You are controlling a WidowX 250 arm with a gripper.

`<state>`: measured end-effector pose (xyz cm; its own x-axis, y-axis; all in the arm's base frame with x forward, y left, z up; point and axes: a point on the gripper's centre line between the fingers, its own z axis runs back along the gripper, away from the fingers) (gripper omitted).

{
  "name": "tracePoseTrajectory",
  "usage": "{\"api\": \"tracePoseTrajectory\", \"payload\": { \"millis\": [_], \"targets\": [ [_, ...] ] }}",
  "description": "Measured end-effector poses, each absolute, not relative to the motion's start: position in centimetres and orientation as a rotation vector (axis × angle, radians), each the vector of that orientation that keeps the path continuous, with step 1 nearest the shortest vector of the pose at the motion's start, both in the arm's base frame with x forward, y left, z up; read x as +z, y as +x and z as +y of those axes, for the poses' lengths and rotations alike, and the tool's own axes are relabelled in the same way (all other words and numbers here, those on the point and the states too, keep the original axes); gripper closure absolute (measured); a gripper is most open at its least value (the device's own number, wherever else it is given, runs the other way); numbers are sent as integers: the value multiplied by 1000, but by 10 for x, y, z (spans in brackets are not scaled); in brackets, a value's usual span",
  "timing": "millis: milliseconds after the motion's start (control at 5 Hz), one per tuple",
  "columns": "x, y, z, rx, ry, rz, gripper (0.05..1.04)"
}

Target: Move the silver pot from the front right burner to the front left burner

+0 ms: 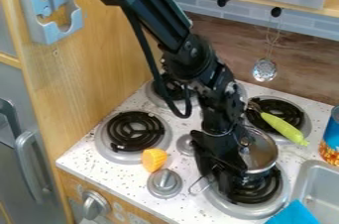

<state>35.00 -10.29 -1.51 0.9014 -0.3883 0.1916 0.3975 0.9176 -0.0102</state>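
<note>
The black gripper (225, 171) hangs over the front right of the stove, at the left side of a metal pot with a shiny lid (259, 152). It covers part of the pot, and contact between them is unclear. The pot stands over the front right burner (268, 188), and a thin wire handle sticks out at lower left. A yellow-green, elongated toy (283, 128) lies across the back right burner. An orange-yellow ridged piece (153, 159) sits at the front edge of the left burner (135, 131).
A silver knob (164, 183) stands on the stove top's front. At right are a blue can (333, 134), a grey sink (321, 186) and a blue cloth (295, 214). A wooden panel (86, 69) rises at left. A strainer (264, 70) hangs behind.
</note>
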Motion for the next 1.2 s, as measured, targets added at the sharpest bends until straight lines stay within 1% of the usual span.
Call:
{"api": "tracePoseTrajectory", "payload": {
  "millis": [200,600,1000,1200],
  "targets": [
    [-15,351,-103,-403,-50,-194,651],
    [-16,347,-96,-374,-58,-199,658],
    [-16,352,-75,-264,-81,-205,658],
    [-16,346,-65,-207,-90,-205,658]
  ]
}}
